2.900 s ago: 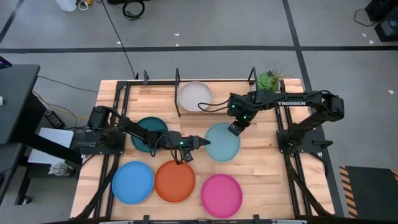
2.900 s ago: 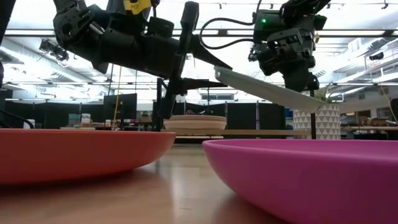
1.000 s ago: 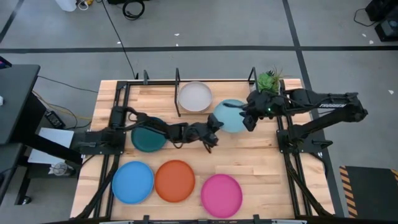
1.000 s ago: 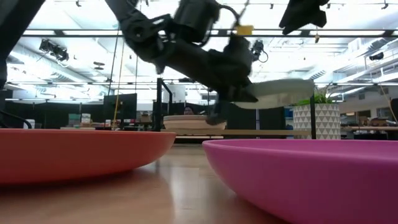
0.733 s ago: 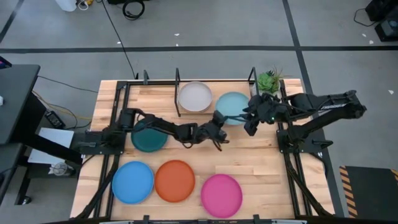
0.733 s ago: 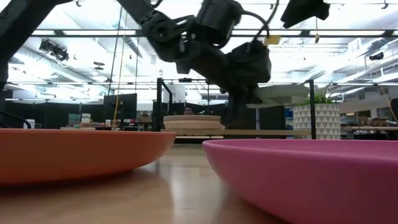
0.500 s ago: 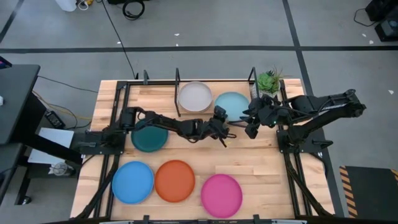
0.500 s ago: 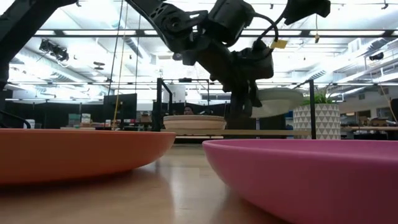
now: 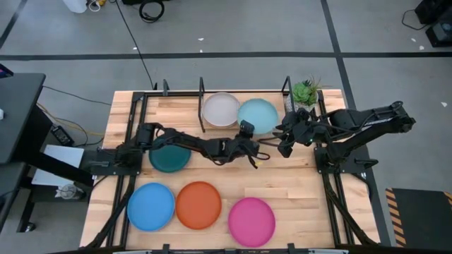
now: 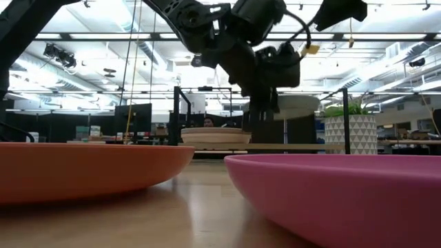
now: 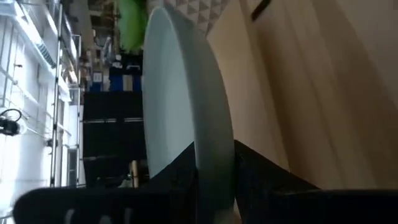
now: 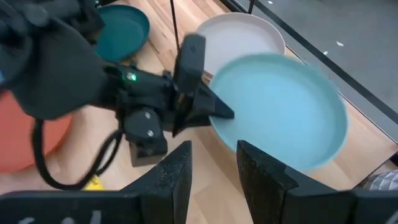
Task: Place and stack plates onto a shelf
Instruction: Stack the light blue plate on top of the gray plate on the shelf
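Currently black-rod shelf with wooden floor holds a pale grey round plate. Left gripper pinches the light teal round plate by its rim, raised just beside the grey one. Risk: releasing now drops it onto the grey rim or a divider post. Right gripper waits nearby, jaws parted, empty.

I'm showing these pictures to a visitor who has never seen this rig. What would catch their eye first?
Probably the light teal plate, held by its rim in the left hand over the shelf at the table's far edge, beside the pale grey plate. Next, the bright row along the near edge: blue plate, orange plate and pink plate. The right hand waits, open, near the light teal plate.
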Robot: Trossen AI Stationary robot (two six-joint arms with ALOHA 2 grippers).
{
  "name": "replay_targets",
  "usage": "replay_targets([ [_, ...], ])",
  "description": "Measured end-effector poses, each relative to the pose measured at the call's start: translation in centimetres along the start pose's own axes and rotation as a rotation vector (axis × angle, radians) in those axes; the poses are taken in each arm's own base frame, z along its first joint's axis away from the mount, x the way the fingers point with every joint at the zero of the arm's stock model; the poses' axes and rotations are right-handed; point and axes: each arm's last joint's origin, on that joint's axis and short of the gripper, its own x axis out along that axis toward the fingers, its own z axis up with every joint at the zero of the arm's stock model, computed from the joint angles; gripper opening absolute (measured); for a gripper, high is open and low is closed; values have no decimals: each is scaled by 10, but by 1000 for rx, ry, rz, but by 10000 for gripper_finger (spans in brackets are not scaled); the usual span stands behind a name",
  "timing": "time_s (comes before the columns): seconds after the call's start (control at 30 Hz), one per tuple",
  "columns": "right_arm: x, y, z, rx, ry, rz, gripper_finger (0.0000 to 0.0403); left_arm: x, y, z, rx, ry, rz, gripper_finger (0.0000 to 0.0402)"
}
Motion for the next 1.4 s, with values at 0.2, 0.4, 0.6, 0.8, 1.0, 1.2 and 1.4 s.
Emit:
replay_targets([
  [0.2, 1, 0, 0, -19, -9, 0, 133, -6, 2, 4, -46, -66, -39, 82],
  [0.4, 1, 1, 2, -50, -23, 7, 133, -8, -7, 4, -26, -23, -45, 82],
  [0.6, 1, 1, 2, -88, -37, -17, 133, -16, -10, 4, 9, 68, 4, 82],
  [0.8, 1, 0, 2, -120, -42, -27, 133, -20, -11, -8, -1, 211, 16, 82],
  [1.0, 1, 0, 2, -164, -42, -28, 133, -34, -3, -25, -113, 275, -73, 82],
  [1.2, 1, 0, 2, -169, -44, -31, 133, -42, 2, -37, -180, 343, -95, 82],
  [1.4, 1, 0, 3, -169, -45, -31, 133, -32, 0, -54, -209, 414, -104, 82],
])
